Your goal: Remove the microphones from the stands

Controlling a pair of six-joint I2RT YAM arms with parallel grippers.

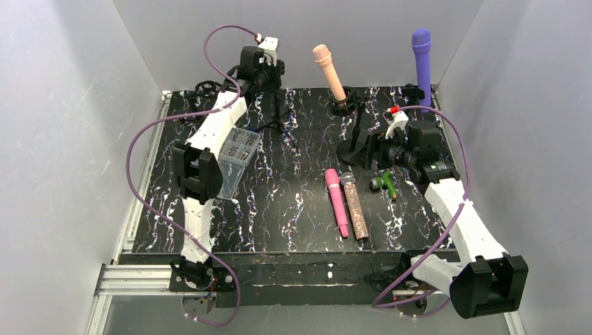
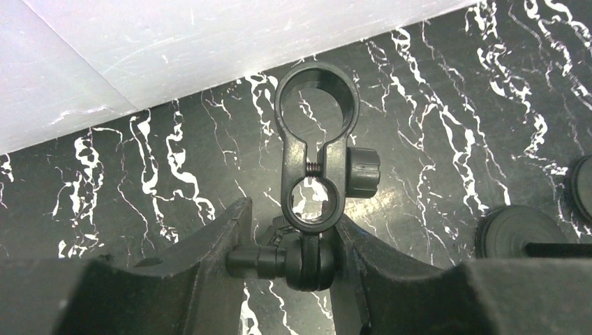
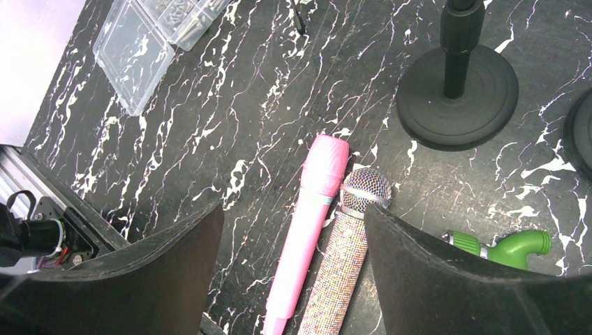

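Left pincer (image 2: 293, 223) clamps clip (image 2: 299, 153) | pink microphone (image 3: 307, 230) tail cut off

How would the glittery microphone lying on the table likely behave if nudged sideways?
The glittery microphone is a long cylinder lying flat, so it would probably roll. The pink microphone lies right beside it, likely blocking a roll that way. Its rough glitter skin probably resists slipping when gripped.

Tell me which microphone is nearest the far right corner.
The purple mic, upright at the far right corner. The peach mic tilts left of it; the pink mic and glitter mic lie flat nearer the middle.
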